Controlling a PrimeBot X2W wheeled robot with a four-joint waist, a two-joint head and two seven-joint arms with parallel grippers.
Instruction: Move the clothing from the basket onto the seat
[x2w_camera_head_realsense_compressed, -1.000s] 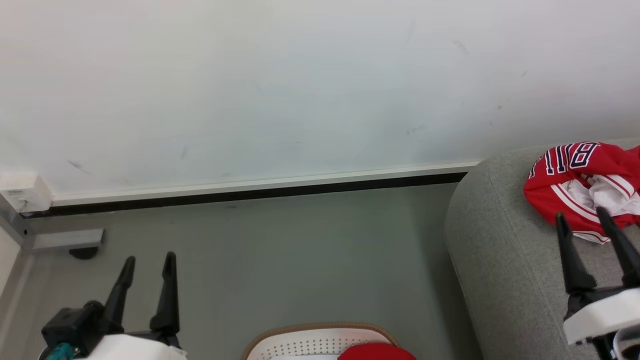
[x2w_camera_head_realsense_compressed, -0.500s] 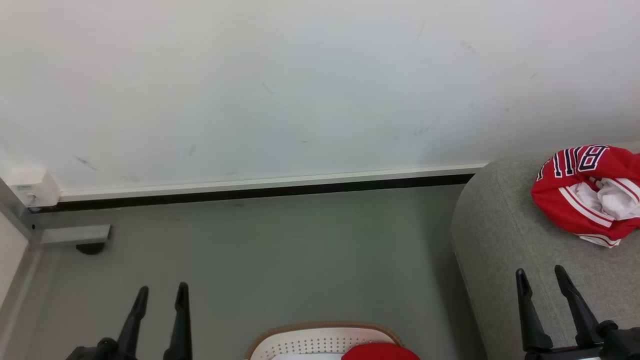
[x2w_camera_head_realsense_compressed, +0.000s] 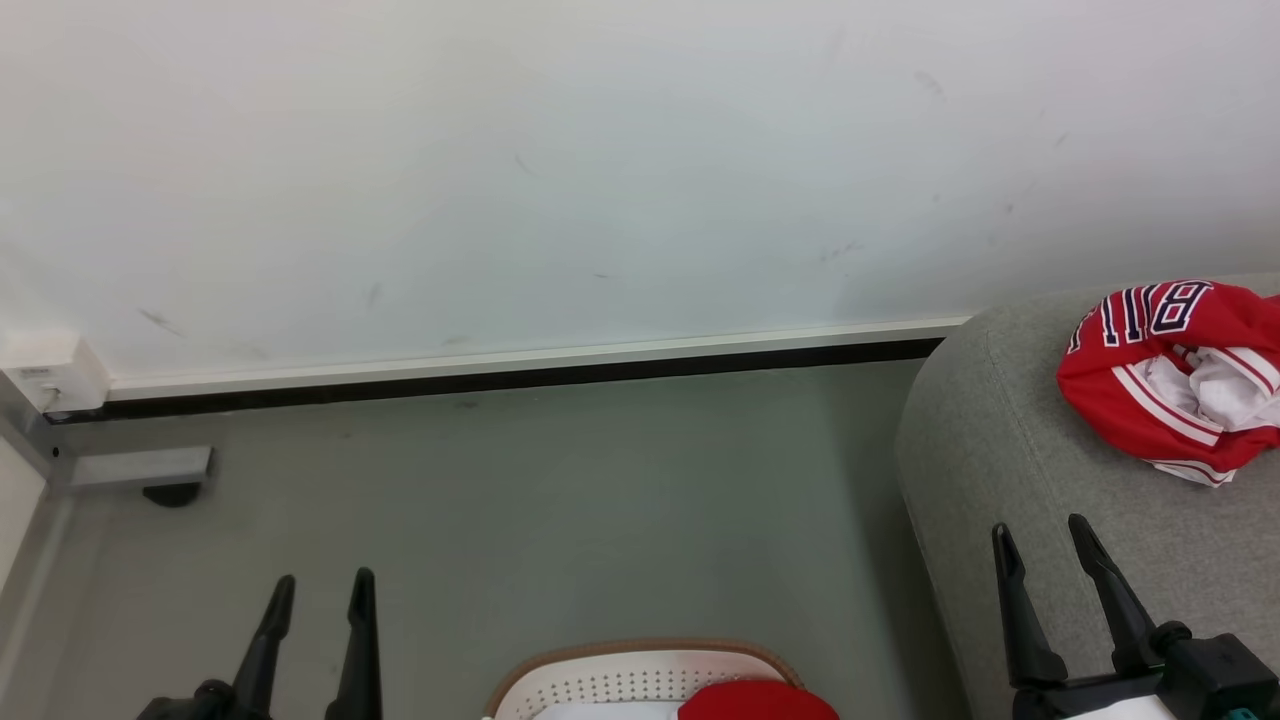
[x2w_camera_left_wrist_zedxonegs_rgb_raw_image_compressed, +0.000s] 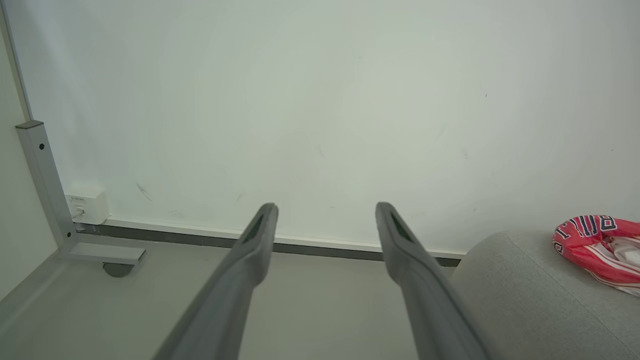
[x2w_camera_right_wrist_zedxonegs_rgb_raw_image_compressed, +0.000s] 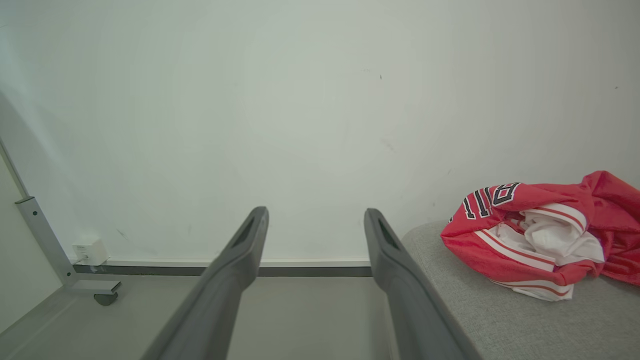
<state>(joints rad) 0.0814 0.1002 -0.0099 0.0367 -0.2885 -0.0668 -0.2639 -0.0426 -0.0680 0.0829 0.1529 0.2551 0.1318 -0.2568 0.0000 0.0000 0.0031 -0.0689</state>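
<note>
The right pincer hangs over the edge of the big grey seat. Its two dark fingers are spread apart and hold nothing. A red jersey lies in a soft heap on the seat, further in from that edge, apart from the fingers. I think it sits that far in so it cannot slide off.

The white basket stands on the floor just beside the seat, which keeps the trip short. A red piece pokes up inside it, on the side nearest the seat. So the job looks only partly done.

The left pincer waits over the floor, well apart from the seat and past the basket. Its fingers are spread too, with nothing between them. Both point level toward the wall, not into the basket.
</note>
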